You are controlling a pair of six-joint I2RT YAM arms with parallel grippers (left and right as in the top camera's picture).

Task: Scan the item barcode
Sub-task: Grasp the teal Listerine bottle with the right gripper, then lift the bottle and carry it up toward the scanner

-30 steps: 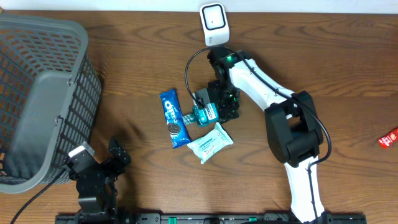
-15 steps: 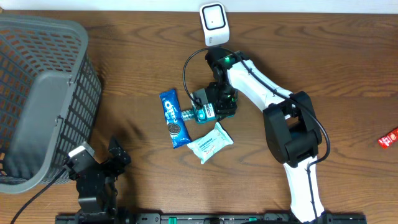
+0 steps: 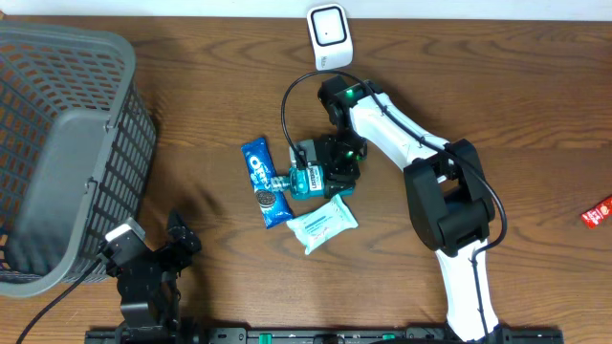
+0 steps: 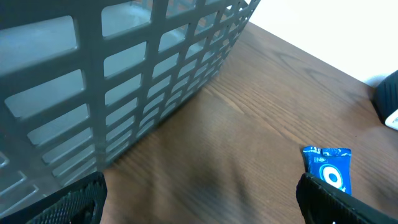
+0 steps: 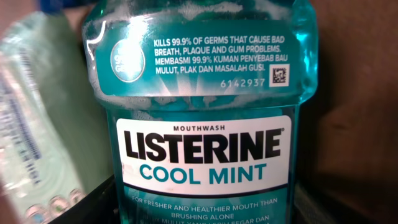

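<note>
A teal Listerine mouthwash bottle (image 3: 306, 180) lies on the wooden table, cap end toward the left. It fills the right wrist view as the bottle (image 5: 202, 93), label facing the camera. My right gripper (image 3: 332, 168) is shut on its body, a black jaw on either side, also seen as the gripper (image 5: 202, 214). The white barcode scanner (image 3: 327, 36) stands at the table's far edge, above the bottle. My left gripper (image 4: 202, 205) hovers open and holds nothing, low over the table at the front left (image 3: 175, 239).
A blue Oreo pack (image 3: 265, 182) lies just left of the bottle, also showing as the pack (image 4: 328, 167). A pale wipes packet (image 3: 322, 222) lies in front of it. A grey basket (image 3: 57, 153) fills the left side. A red packet (image 3: 598, 212) sits at the right edge.
My right gripper has shut on the mouthwash bottle and shifted it slightly left and toward the front. The Oreo pack and wipes packet were nudged a little. The left arm has not moved.
</note>
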